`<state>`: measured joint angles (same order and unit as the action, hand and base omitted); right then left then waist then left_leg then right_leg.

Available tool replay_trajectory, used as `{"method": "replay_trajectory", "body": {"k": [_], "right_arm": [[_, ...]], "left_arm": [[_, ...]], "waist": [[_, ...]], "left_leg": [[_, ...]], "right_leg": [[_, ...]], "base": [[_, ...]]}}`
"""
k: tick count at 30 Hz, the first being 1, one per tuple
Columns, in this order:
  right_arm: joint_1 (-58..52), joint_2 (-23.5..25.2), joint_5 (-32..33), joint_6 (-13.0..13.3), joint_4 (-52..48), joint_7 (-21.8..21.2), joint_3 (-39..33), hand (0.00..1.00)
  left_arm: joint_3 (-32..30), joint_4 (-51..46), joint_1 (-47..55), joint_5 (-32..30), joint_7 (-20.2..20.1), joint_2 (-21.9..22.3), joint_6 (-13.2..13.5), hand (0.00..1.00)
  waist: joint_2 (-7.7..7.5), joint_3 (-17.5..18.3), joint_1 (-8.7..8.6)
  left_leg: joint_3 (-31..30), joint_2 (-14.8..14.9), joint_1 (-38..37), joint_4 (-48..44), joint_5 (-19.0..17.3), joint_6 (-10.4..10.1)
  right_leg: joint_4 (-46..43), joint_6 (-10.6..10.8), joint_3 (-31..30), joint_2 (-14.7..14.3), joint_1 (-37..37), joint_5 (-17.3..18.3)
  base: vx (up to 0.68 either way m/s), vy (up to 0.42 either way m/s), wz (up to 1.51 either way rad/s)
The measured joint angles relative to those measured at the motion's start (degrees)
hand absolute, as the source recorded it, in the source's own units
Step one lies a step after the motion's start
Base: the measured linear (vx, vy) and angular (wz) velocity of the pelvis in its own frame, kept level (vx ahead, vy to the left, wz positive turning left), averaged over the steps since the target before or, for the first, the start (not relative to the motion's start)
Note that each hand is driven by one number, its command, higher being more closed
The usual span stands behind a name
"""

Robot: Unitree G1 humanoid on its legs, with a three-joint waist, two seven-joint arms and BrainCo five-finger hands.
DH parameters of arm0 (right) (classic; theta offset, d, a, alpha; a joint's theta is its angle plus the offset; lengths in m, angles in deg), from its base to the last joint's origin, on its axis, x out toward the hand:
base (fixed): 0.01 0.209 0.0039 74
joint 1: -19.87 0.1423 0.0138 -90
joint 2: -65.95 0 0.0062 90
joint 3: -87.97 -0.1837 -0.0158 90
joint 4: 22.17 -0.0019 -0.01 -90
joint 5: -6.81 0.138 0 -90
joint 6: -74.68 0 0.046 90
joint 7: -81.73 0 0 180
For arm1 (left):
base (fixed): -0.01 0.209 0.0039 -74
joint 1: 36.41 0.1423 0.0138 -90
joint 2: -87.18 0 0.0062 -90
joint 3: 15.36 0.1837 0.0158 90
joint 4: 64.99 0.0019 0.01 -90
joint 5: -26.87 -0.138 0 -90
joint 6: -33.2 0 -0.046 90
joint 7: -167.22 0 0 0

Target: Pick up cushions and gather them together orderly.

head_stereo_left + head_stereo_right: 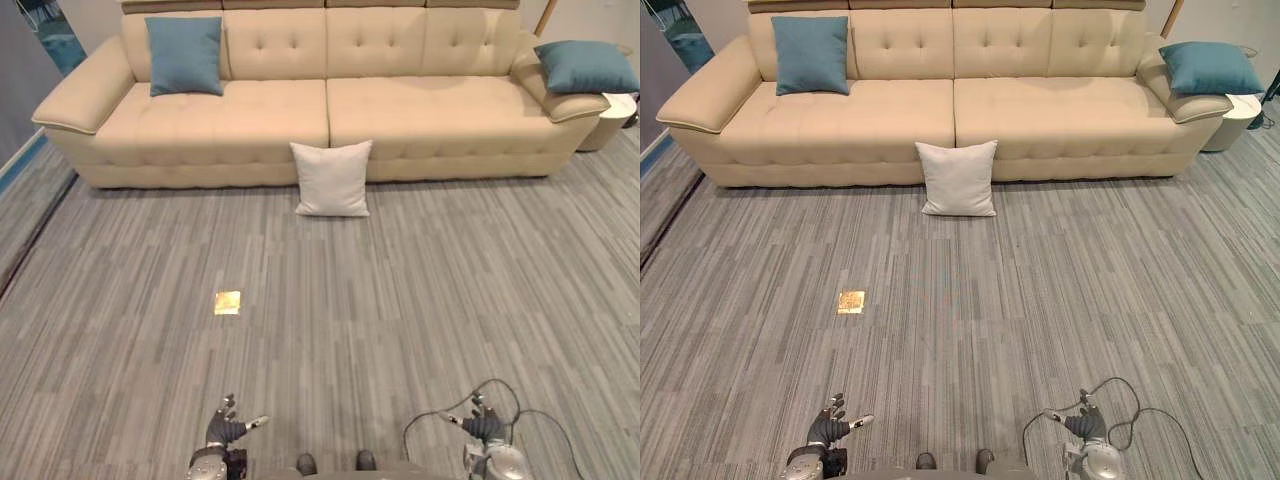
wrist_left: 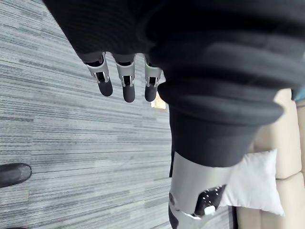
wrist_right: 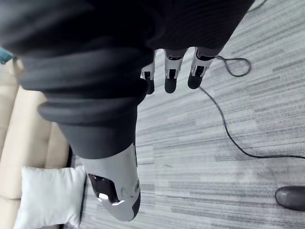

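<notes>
Cushions, three, all well apart from both hands. At the bottom edge, left of centre, left hand [image 1: 228, 428], fingers [image 2: 126, 78] straight and relaxed, nothing in them, above grey striped carpet floor [image 1: 420, 300]. At the bottom edge, right of centre, right hand [image 1: 485, 425], fingers [image 3: 170, 78] likewise straight, empty. Further up, left of centre, small shiny gold square patch [image 1: 227, 302], flat on the carpet. Above that, in the middle of the frame, white square fabric cushion [image 1: 332, 178], upright on the floor, leaning against the front of the long beige tufted upholstered sofa [image 1: 420, 110], at the seam between the two seat sections. Across the top of the frame, the sofa itself, from upper left to upper right. On its seat at the upper left, first teal square fabric cushion [image 1: 185, 55], upright against the backrest, beside the armrest. At the upper right, second teal square fabric cushion [image 1: 585, 66], lying on top of the other armrest. Just past that armrest, at the right edge, pale round side table [image 1: 620, 108], partly cut off.
</notes>
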<state>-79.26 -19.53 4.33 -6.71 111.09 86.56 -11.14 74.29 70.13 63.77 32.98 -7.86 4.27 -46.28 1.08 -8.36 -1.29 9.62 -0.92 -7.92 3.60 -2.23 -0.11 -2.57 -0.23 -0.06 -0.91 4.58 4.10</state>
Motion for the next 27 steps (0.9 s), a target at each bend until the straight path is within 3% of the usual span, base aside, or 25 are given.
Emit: {"method": "replay_trajectory", "body": {"k": [6, 15, 20, 23, 25, 27], "right_arm": [[0.2, -0.3, -0.4, 0.0, -1.9, 0.0, 0.2, 0.0], [0.0, -0.3, -0.3, -0.2, -1.9, 0.1, 0.8, 0.0], [1.7, 0.0, 1.1, -0.2, -1.4, 0.3, 0.8, 0.0], [3.7, 0.2, 4.4, -0.2, -1.5, 0.5, 0.8, 0.0], [4.0, 0.8, 6.8, -0.2, -1.5, 0.5, 0.7, 0.0], [4.1, 1.5, 7.7, -0.2, -1.8, 0.5, 0.8, 0.0]], "left_arm": [[0.0, -0.7, 0.0, 0.0, -0.1, -0.8, 0.0, 0.0], [0.0, -0.7, 0.4, 0.1, -1.0, -0.8, 0.0, 0.0], [-0.1, -2.9, 0.8, 0.6, -0.7, -0.7, -0.1, 0.0], [0.0, -6.0, 1.0, 1.2, -0.3, -0.6, 0.0, 0.0], [0.0, -8.4, 1.1, 2.3, 0.2, -0.6, -0.1, 0.0], [0.3, -9.6, 1.0, 2.3, 0.3, -0.7, 0.0, 0.0]], "waist": [[0.09, -0.1, -0.93], [0.38, -0.3, -0.97], [0.3, -0.8, -0.76], [0.33, -1.3, -0.54], [0.35, -1.7, 0.0], [0.6, -2.6, -0.06]], "left_leg": [[-0.1, 0.1, 0.1, -0.5, -0.4, -0.5], [0.5, 0.1, 2.4, -1.2, -1.1, 0.1], [2.6, 0.8, 7.4, -7.7, -4.7, 1.5], [4.2, 1.0, 9.9, -11.8, -7.9, 2.0], [5.5, 0.9, 10.3, -15.4, -11.7, 2.7], [5.4, 0.8, 8.9, -15.9, -13.3, 3.1]], "right_leg": [[-0.1, 0.3, 0.1, 0.0, 0.1, 0.2], [-1.3, 0.3, -0.1, 0.0, -2.5, 0.3], [-2.7, 0.7, -2.0, -0.1, -5.9, 0.6], [-7.4, 1.8, -3.7, 0.0, -9.3, 3.1], [-17.0, 5.8, -4.4, 0.5, -12.9, 7.5], [-26.3, 6.6, -2.2, 1.0, -16.2, 8.2]], "base": [[0.0, -0.015, 0.01], [-0.04, -0.012, -0.02], [0.04, 0.016, -0.22], [0.04, 0.04, -0.31], [0.09, 0.089, -0.33], [0.13, 0.095, -0.1]]}}
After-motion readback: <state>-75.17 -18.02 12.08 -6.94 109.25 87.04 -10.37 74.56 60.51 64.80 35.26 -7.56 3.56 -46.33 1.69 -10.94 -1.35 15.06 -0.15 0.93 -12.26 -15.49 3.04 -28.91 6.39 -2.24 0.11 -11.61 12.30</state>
